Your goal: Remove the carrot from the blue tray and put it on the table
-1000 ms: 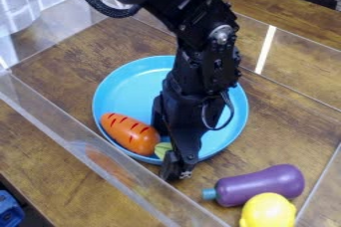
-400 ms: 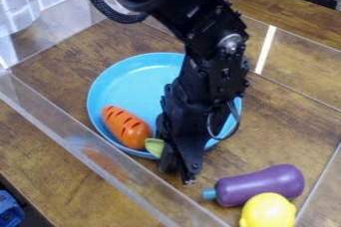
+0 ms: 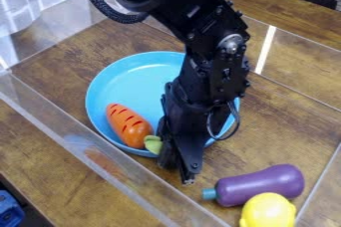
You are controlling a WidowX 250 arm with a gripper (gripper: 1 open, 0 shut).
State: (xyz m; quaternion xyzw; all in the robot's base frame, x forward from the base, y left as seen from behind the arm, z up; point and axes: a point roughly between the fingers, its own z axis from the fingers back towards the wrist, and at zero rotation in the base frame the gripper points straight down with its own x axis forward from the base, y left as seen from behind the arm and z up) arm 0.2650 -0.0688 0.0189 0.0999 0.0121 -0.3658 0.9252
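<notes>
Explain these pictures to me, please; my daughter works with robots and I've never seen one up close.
The big black shape is a single robot arm, reaching down from the top of the picture. There is just one camera, looking down at the table from above. At the arm's lower end is the gripper, which works like a hand. It is down at the near edge of a round blue tray, beside the leafy green end of an orange toy carrot. Whether it holds the carrot is hard to tell, as the tips are dark and crowded together. To the right lie a purple eggplant and a yellow lemon.
</notes>
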